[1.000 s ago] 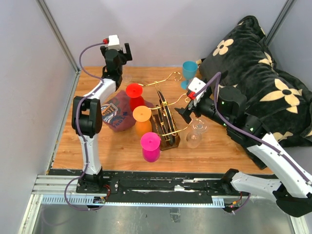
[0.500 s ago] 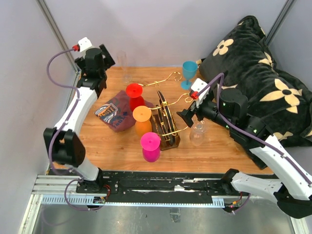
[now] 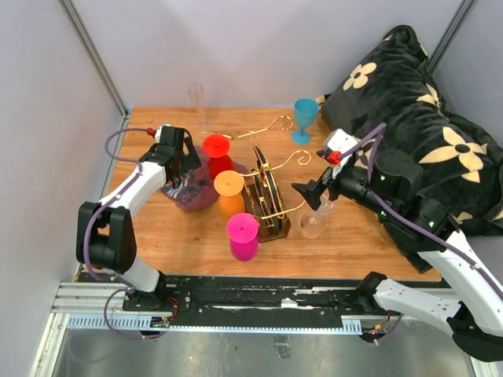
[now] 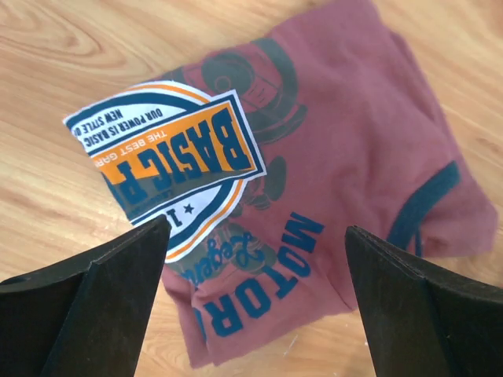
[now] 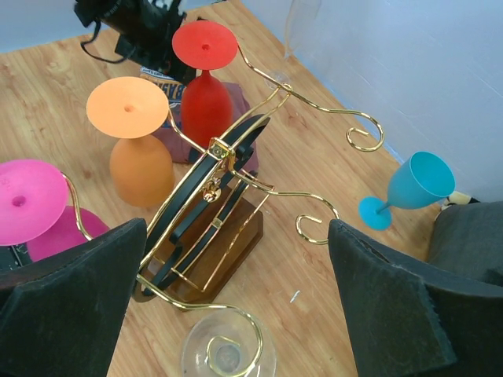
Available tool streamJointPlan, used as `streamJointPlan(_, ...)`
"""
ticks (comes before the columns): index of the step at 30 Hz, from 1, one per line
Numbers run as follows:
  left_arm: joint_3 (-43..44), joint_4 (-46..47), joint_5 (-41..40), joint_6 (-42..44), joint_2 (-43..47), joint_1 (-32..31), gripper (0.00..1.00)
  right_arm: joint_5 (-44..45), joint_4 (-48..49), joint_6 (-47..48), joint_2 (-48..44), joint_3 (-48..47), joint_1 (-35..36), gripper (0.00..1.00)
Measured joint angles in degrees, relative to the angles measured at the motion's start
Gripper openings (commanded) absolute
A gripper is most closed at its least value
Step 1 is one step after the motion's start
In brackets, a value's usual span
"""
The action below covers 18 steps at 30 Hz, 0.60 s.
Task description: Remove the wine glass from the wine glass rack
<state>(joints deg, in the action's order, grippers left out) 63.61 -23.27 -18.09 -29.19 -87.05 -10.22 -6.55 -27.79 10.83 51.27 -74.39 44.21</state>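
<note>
The wine glass rack [image 3: 267, 200] stands mid-table, a dark wooden base [image 5: 224, 255] with gold wire arms. Red [image 3: 216, 146], orange [image 3: 229, 184] and pink [image 3: 243, 228] wine glasses hang upside down on its left arms. A clear wine glass [image 3: 313, 225] hangs on the near right arm, the gold curl across its foot [image 5: 228, 360]. My right gripper [image 3: 308, 193] hovers open just above and right of that clear glass, holding nothing [image 5: 237, 236]. My left gripper [image 3: 179, 154] is open and empty [image 4: 258, 236], low over a red printed T-shirt [image 4: 330, 157].
A blue wine glass [image 3: 304, 118] stands upright on the table behind the rack. A tall clear glass [image 3: 195, 98] stands at the back wall. A black floral blanket [image 3: 416, 118] fills the right side. The T-shirt [image 3: 189, 190] lies left of the rack.
My left arm has swung down from high at the back left to just above the T-shirt. My right gripper has drawn back slightly to the right and nearer, still open.
</note>
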Motion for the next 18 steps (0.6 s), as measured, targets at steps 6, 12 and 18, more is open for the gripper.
streamJointPlan(6, 0.28, 1.68, 2.67, -2.19, -10.16, 0.15, 1.00, -0.57, -0.68, -1.46, -2.58, 0.00, 0.02, 0.99)
streamJointPlan(12, 1.62, 4.61, 6.43, -4.90, -17.38, 1.18, 1.00, -0.66, -1.51, -1.86, -4.94, 0.00, 0.02, 0.98)
streamJointPlan(18, 0.46, 9.77, 10.23, -8.46, -17.33, 9.90, 1.00, 0.33, -2.78, -1.79, -6.10, 0.00, 0.02, 0.99)
